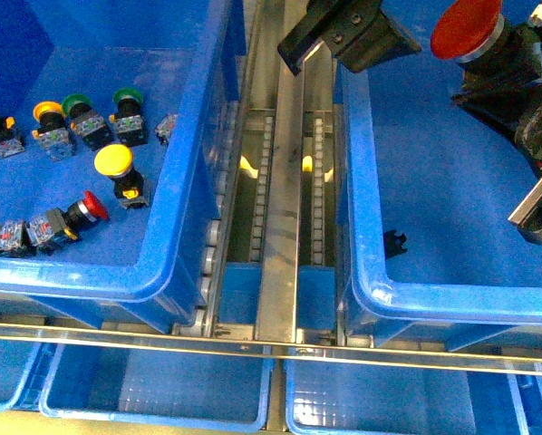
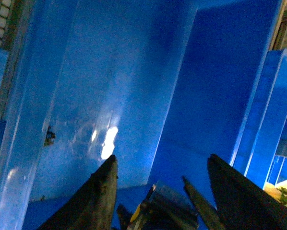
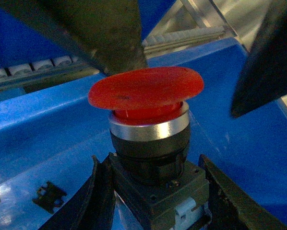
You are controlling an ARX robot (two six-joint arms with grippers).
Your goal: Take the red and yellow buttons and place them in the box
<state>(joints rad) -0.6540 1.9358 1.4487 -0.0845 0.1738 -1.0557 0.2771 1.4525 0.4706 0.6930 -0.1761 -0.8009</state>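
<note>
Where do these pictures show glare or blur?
Front view: two yellowish reflections on the metal track. Left wrist view: white glare inside the box, jaws dark and soft-edged. Right wrist view: red button sharp, jaws beside it blurred.

The left gripper has a black, boxy body with flat angular faces and a few small pale screw heads on top. In the left wrist view its 2 fingers are dark tapering wedges with worn brownish edges. Between their bases sits a grey metal part touched with yellow. The right gripper is black too, with a silvery slotted metal bar just behind it. Its fingers are dark with thin pale edges.
</note>
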